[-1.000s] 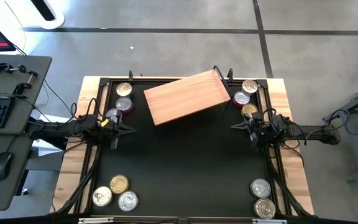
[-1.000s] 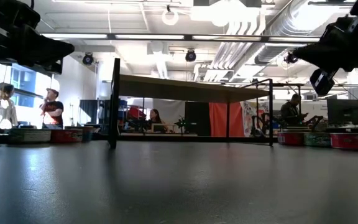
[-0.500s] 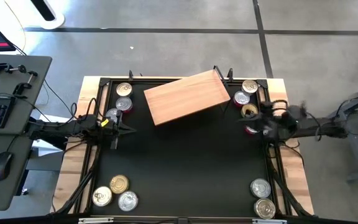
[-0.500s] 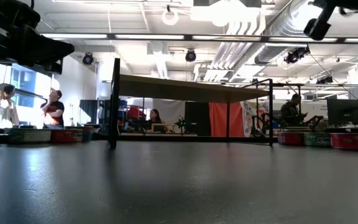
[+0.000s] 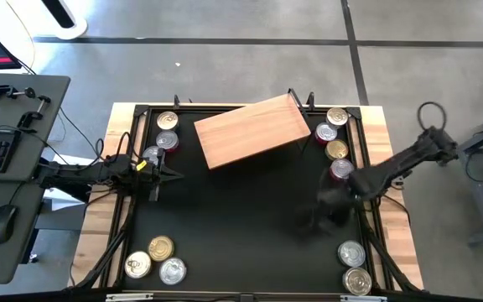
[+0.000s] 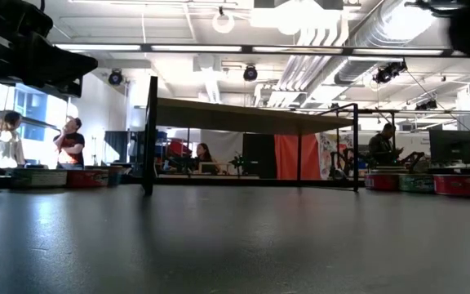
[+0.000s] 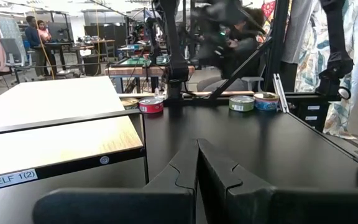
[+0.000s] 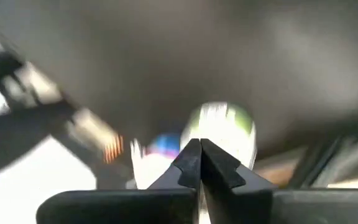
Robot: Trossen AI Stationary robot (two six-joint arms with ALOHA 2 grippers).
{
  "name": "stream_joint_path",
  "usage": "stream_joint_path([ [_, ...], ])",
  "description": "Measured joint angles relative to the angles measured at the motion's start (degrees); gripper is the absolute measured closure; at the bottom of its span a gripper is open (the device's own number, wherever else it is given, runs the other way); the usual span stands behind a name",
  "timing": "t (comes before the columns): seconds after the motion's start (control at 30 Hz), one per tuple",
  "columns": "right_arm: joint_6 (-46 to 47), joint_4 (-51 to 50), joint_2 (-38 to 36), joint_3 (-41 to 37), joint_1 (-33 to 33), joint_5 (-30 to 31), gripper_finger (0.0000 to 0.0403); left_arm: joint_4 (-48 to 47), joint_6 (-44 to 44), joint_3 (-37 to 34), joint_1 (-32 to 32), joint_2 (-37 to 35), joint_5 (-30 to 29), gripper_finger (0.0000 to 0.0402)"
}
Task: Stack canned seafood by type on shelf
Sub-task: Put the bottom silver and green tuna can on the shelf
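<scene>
Flat rectangular light-brown wooden shelf (image 5: 252, 130) lying skewed at far-centre of black counter (image 5: 241, 226), top bare, no tins on it yet. Short round seafood tins w/ shiny silver or gold lids in four clusters: far-left group (image 5: 164, 134), far-right row (image 5: 335, 138) beside shelf end, near-left trio (image 5: 155, 260), near-right pair (image 5: 353, 267).

Left claw (image 5: 168, 174) parked at left edge just beside far-left tins, fingers (image 7: 185, 171) clenched tip to tip, grasping nothing. Right claw (image 5: 329, 205) blurred mid-swing over right side of counter, between far-right row and near-right pair; fingers (image 8: 199, 155) pressed together, empty. Green-and-silver tin (image 8: 219, 127) smeared just past tips in right wrist view, a blue one (image 8: 163, 144) beside it; type unreadable.

Step in hand, prob: right arm heading for first pick on its side. To do well:
- open claw fully before descent; clenched tips would only knock tin away
- come straight down, centred on one tin, straddle rim across widest part
- pick outermost tin of cluster so neighbours not nudged
- check label colour first, since sorting by type needed
- place near a shelf end, leaving room for other types; set flat, release only once seated
- shelf sits skewed, so align to its edges, not counter's
</scene>
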Motion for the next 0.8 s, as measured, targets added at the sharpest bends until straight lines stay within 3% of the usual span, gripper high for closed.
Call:
stream_joint_path([
  [0.1,7.67,3.41,3.27,-1.44,6.04,-6.14,0.0403,0.00,-0.01,0.02,0.01,0.00,0.00,0.0401],
  [0.23,14.48,9.80,6.22,-2.81,10.23,-6.81,0.0403,0.00,0.00,0.01,0.01,0.00,0.00,0.0401],
  [0.53,15.18,11.46,12.75,-9.04,13.63,-7.41,0.0403,0.00,0.00,0.02,-0.01,0.00,0.00,0.0401],
  [0.8,14.81,11.63,14.23,-11.34,13.29,-6.07,0.0403,0.00,0.00,0.02,-0.01,0.00,0.00,0.0401],
])
